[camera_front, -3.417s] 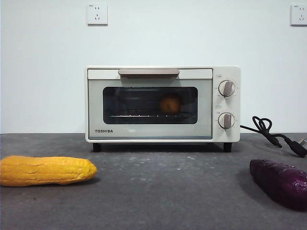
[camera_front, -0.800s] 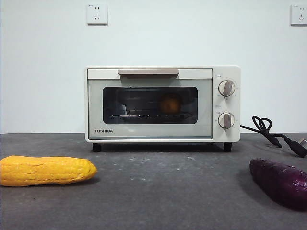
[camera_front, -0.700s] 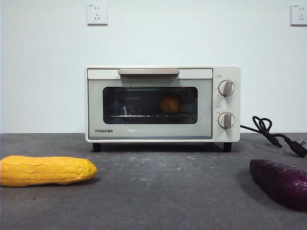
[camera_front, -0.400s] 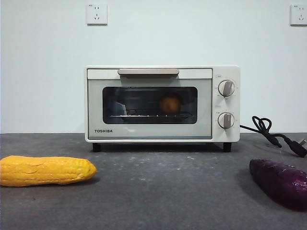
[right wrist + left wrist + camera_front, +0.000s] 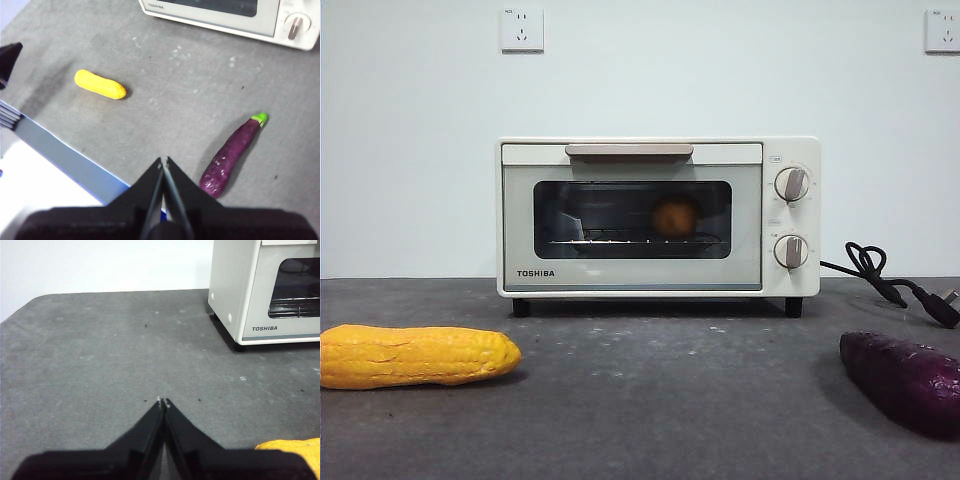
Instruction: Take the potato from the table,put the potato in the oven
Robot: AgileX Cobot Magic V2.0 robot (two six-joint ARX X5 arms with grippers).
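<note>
The cream-white TOSHIBA oven (image 5: 660,217) stands at the back of the dark grey table (image 5: 650,400) with its door closed. Behind its dark glass the tan-orange potato (image 5: 674,217) rests on the wire rack. In the left wrist view the oven (image 5: 280,290) shows from its left front corner. My left gripper (image 5: 163,402) is shut and empty, low over bare table, away from the oven. My right gripper (image 5: 163,162) is shut and empty too, held high above the table's front edge. Only the oven's lower front (image 5: 225,12) appears in the right wrist view.
A yellow corn cob (image 5: 415,356) lies at the front left, also corn cob (image 5: 100,84). A dark purple aubergine-like vegetable (image 5: 905,380) lies at the front right, with a green stem end (image 5: 259,118). The oven's black cord (image 5: 890,283) trails to the right.
</note>
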